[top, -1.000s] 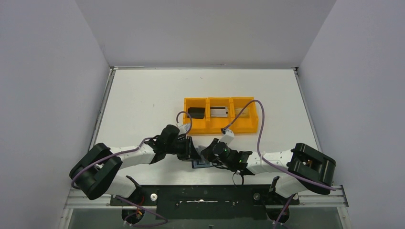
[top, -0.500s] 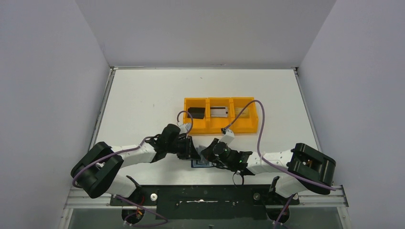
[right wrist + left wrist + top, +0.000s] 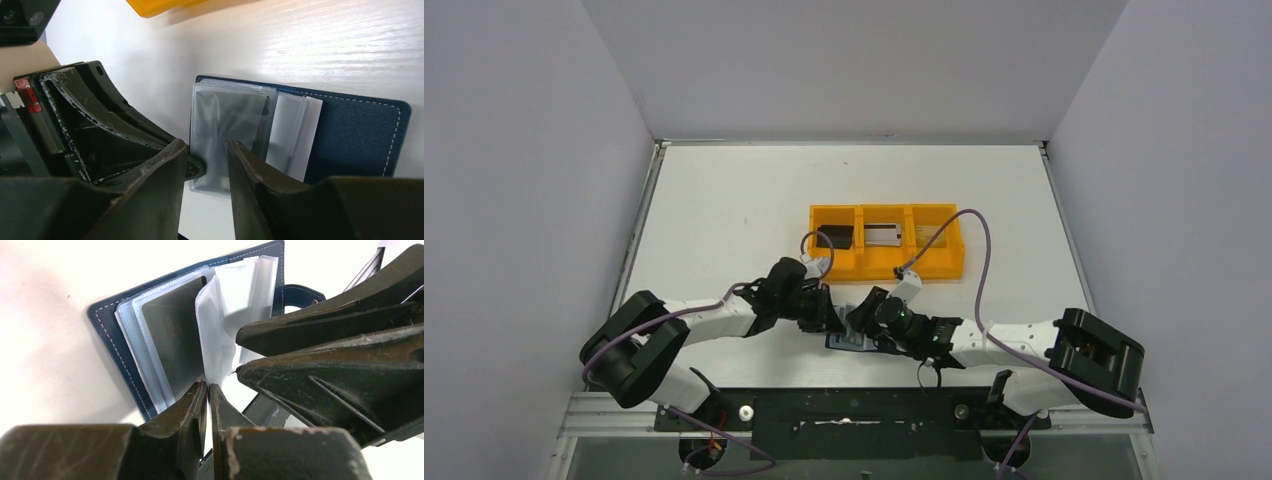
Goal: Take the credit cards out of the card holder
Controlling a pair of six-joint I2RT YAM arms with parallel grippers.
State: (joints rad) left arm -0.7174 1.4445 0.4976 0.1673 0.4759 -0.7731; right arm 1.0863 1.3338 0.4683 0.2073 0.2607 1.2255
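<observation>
Left wrist view: card holder (image 3: 112,335) lying open, a silver-grey credit card (image 3: 172,340) inside its sleeves.
It sits at the desk's (image 3: 724,220) near edge, about midway along. Left gripper (image 3: 207,386) pinches 1 raised clear sleeve (image 3: 215,325) by its lower edge; right gripper (image 3: 209,150) stands spread over the card's pocket. Orange 3-compartment tray (image 3: 886,270) lies apart, towards the desk's centre.

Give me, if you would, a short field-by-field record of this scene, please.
card holder: open flat on the table, between both end effectors
grey card: inside a sleeve, not yet out
left end effector: closed on a raised clear sleeve
right end effector: open, at the sleeved card
orange tray: black card in left compartment, silver-grey card in middle
</observation>
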